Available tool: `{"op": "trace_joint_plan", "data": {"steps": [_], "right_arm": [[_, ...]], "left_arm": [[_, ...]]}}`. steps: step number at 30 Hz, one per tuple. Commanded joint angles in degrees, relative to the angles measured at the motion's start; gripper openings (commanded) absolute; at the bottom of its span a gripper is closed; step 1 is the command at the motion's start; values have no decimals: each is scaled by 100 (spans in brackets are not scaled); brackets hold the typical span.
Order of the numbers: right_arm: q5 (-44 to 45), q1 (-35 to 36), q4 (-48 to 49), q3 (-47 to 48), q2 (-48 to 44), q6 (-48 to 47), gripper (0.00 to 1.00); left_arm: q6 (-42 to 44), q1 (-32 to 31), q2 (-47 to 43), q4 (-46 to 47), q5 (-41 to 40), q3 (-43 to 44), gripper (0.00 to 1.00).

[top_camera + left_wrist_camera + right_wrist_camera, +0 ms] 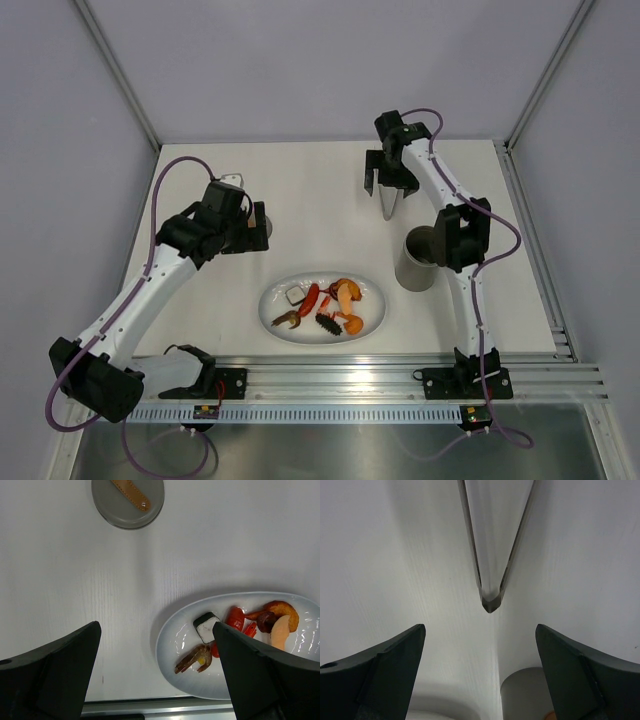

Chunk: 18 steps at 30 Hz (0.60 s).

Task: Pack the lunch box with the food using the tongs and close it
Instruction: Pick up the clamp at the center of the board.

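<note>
My left fingers (55, 675) are spread wide and hold nothing, hanging over the tabletop (60, 570) by the plate (167, 645). My right fingers (380, 670) are also wide apart and empty. The tongs (491, 604) lie flat just beyond them, joined end toward the lunch box (417, 260). It stands uncovered right of the plate. The food (235, 622) is on the plate, and the lid (128, 500) lies apart.

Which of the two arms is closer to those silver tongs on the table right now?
Right. The right gripper hangs open just above the tongs, their joined end in line between its fingers. The left gripper is well off to the side, near the grey lid.
</note>
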Motion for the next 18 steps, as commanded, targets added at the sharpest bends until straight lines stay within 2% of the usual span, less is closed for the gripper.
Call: {"op": "trace_joint_plan", "data": {"steps": [1,18], "right_arm": [[-343,-193,-85,384,215,-66,99],[-230,-325,240,709,1059,39,99]], "left_arm": [[-45,5,-148,242,109,-47,99],[52,5,133,242,-58,138,99]]}}
